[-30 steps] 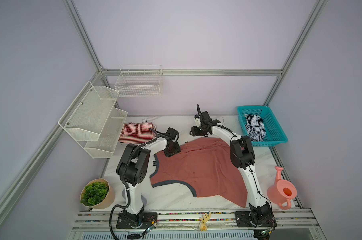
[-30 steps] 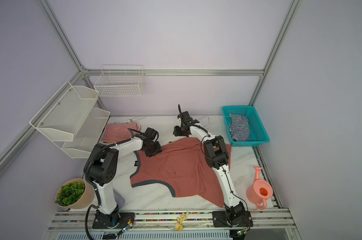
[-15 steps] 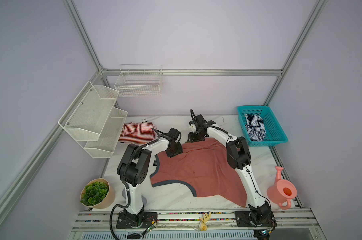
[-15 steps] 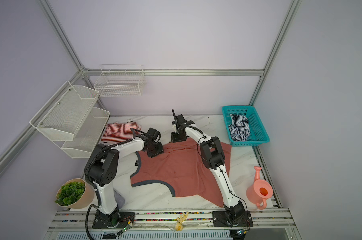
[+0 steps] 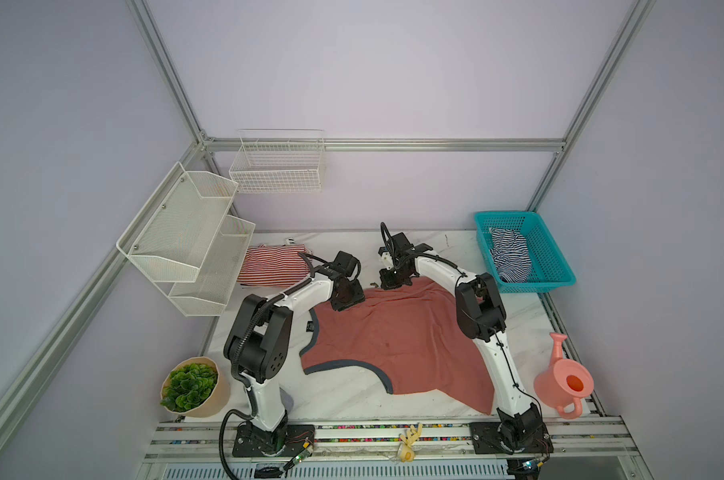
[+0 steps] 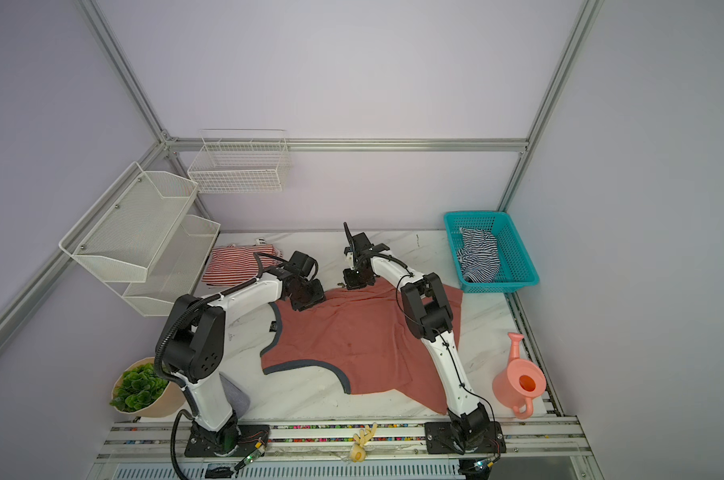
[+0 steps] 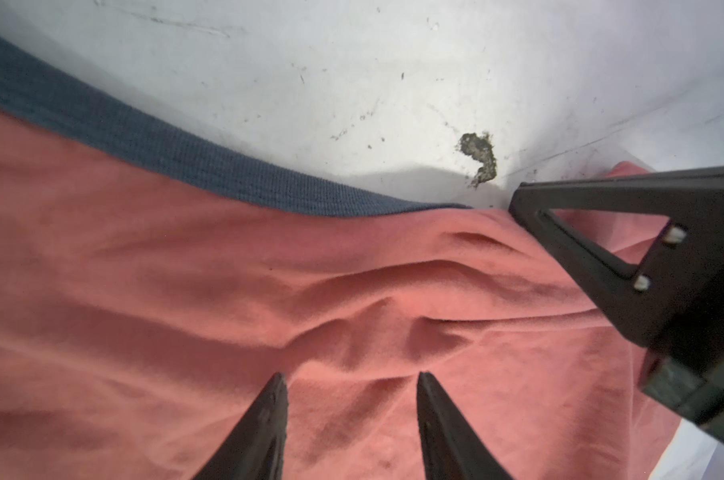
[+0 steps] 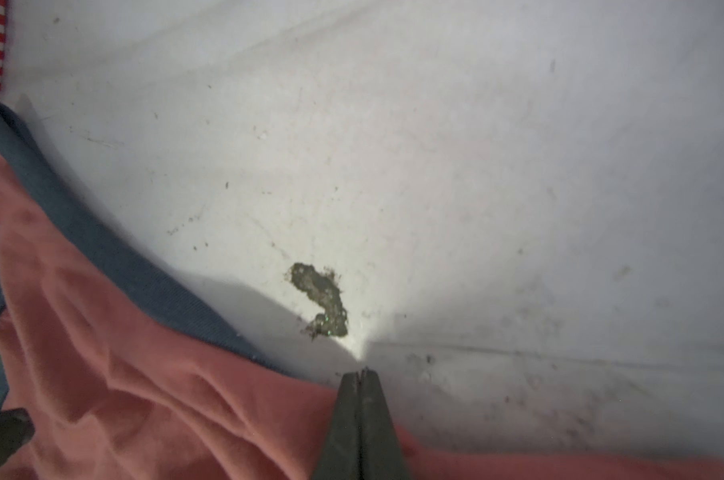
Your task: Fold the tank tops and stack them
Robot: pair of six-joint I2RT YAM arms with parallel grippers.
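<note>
Salmon top (image 5: 397,336) lies spread on the tabletop (image 5: 352,399), its far edge between both arms. Right fingers (image 8: 352,415) are pressed together on that edge, just where the grey trim (image 8: 115,257) ends: a corner grip for the fold, I'd say. Left fingers (image 7: 260,432) stand apart over the cloth alongside, gripping nothing. Red-striped top (image 5: 271,268) lies far left; navy-striped top (image 5: 507,255) sits in the basket (image 5: 538,286).

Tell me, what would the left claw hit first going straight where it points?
Most likely the salmon tank top: the open left gripper points down onto its wrinkled cloth, possibly touching it.
</note>
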